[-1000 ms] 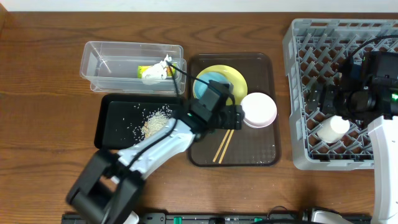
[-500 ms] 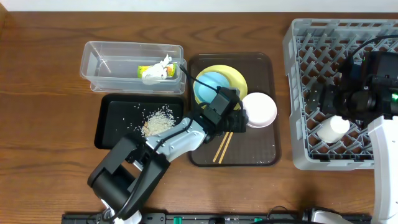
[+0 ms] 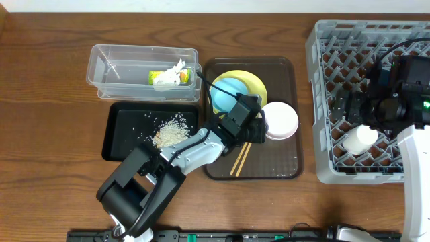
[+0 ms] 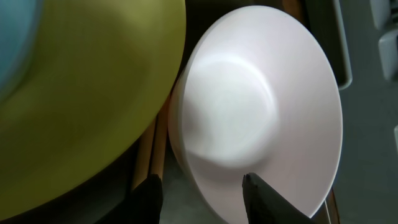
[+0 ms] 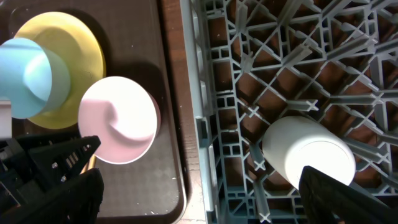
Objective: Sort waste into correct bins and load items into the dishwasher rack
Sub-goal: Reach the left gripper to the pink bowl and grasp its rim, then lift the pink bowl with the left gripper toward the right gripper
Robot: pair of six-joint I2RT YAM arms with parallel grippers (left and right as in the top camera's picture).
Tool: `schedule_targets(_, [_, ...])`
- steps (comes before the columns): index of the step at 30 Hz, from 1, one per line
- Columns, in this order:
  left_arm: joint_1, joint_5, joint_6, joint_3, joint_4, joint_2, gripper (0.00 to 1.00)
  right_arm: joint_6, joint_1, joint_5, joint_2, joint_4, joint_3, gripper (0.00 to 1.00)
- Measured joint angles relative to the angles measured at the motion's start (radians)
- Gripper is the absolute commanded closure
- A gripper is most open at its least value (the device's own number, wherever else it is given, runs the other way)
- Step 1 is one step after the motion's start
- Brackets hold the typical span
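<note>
The pale pinkish-white bowl [image 3: 282, 121] sits on the dark brown serving tray [image 3: 285, 165], beside the yellow plate [image 3: 254, 82] that carries the light blue bowl [image 3: 227, 91]. The chopsticks [image 3: 240, 160] lie below them. My left gripper [image 3: 259, 125] is open, with its fingers [image 4: 202, 199] either side of the pinkish bowl's [image 4: 249, 106] near rim. The white cup [image 3: 359, 139] lies on its side in the grey dishwasher rack [image 3: 322, 67]. My right gripper [image 3: 351, 111] hangs open and empty over the rack's left edge [image 5: 202, 196], with the cup [image 5: 311, 152] beside it.
The clear tub [image 3: 107, 67] at the back left holds the green-and-yellow wrapper [image 3: 156, 75] and the white tissue [image 3: 173, 72]. The black tray [image 3: 121, 131] in front of it holds the rice [image 3: 171, 131]. Bare wooden table lies between the serving tray and the rack.
My left gripper has moved down at the pinkish bowl's rim. The right arm and the cup have not moved.
</note>
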Motion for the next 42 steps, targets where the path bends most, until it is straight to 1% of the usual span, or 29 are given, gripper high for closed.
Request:
schedule_targets(3, [-0.003,0.0,-0.002,0.0,0.0,0.0,0.63,0.0,0.0,0.0,0.0,0.0,0.0,0.02])
schedule_targets(15, [-0.005,0.0,0.0,0.0,-0.008,0.0,0.72,0.0,0.0,0.0,0.0,-0.006,0.0,0.02])
schedule_targets(19, [-0.005,0.0,-0.003,0.0,-0.015,0.0,0.8,0.0,0.0,0.0,0.0,-0.007,0.0,0.02])
schedule_targets(23, [-0.005,0.0,0.0,0.0,-0.036,0.01,0.81,0.0,0.0,0.0,0.0,-0.007,0.0,0.02])
schedule_targets(25, [-0.005,0.0,0.001,0.0,-0.051,0.022,0.88,0.0,0.0,0.0,0.0,-0.007,0.0,0.02])
schedule_targets(28, [-0.005,0.004,-0.006,0.0,-0.051,0.029,0.93,0.0,0.0,0.0,0.0,-0.007,0.0,0.02])
schedule_targets(37, [-0.006,0.008,-0.007,0.008,-0.047,0.026,0.94,0.0,0.0,0.0,0.0,-0.008,0.0,0.01])
schedule_targets(42, [0.014,0.016,-0.006,0.005,-0.136,-0.031,0.94,0.0,0.0,0.0,0.0,-0.007,0.0,0.01])
